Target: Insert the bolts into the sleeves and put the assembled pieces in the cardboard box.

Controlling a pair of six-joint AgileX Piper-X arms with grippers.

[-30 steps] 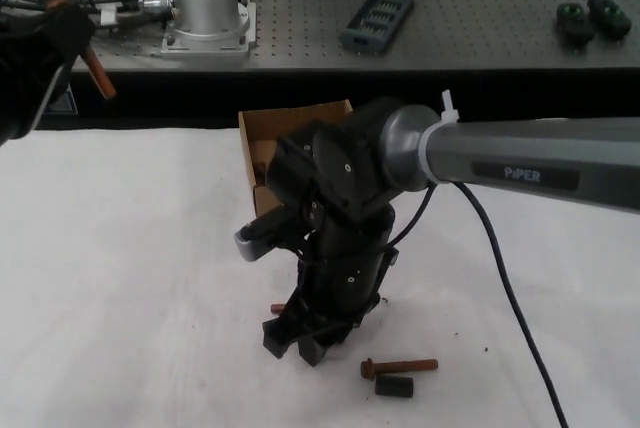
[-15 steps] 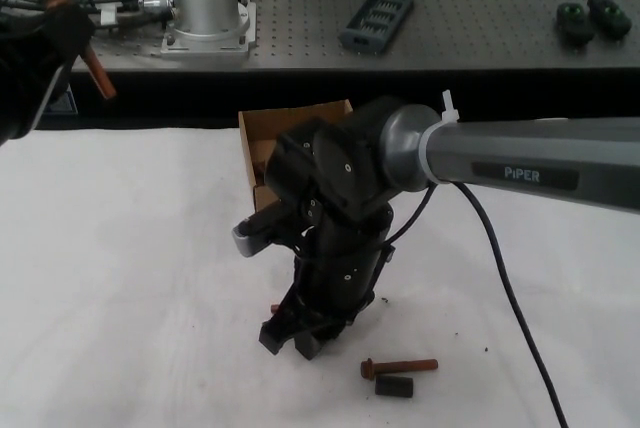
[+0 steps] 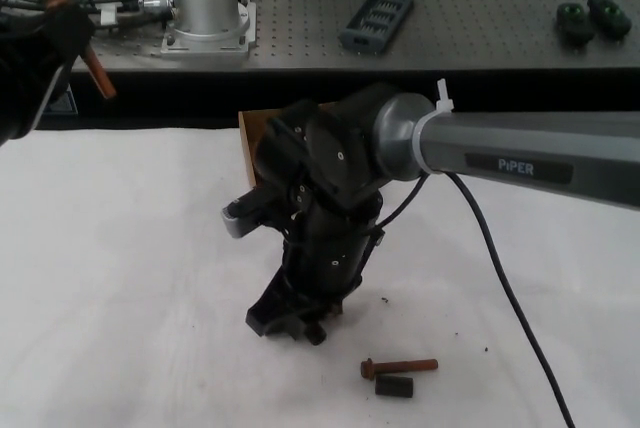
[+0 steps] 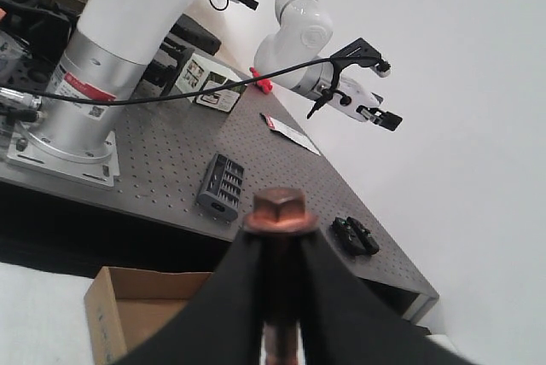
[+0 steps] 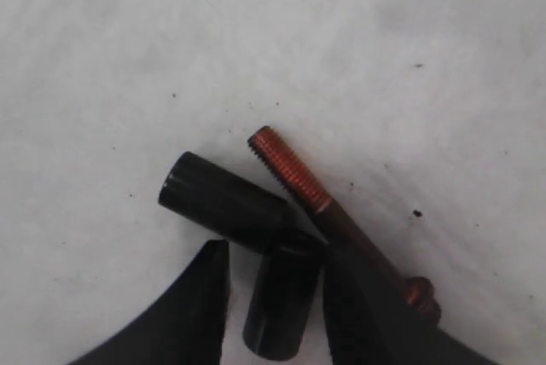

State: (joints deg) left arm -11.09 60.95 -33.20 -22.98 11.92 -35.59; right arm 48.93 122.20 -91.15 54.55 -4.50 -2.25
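Down on the white cloth (image 3: pixel 120 248), my right gripper (image 3: pixel 290 323) has moved in the last second. In the high view it slid left, and the wrist now covers more of the cardboard box (image 3: pixel 246 138) behind it. The bolt end that showed beside the fingers a second ago is now hidden under the gripper.

Right wrist view shows where it ended up:
- The fingers are parted with a black sleeve (image 5: pixel 281 305) between them. A sliver of cloth shows on one side, so it isn't clamped yet.
- A second sleeve (image 5: pixel 223 203) lies crosswise, touching the first one's end.
- A loose bolt (image 5: pixel 294 169) lies just beside them, and its shank runs under one finger.

My left gripper (image 4: pixel 277 241) is clenched on the held bolt (image 4: pixel 277 210), hex head poking past the fingertips. It sits high and off to the left, well apart from the pile, and hasn't moved across the frames.

My read is that the approach is done and the next step is closing on the sleeve. The risk is pinching the loose bolt's shank along with it, or knocking the second sleeve away.

The spare bolt (image 3: pixel 400 364) and spare sleeve (image 3: pixel 394 385) sit nearer the camera, where they were a second ago. I see nothing assembled yet, and I can't tell what's in the box.
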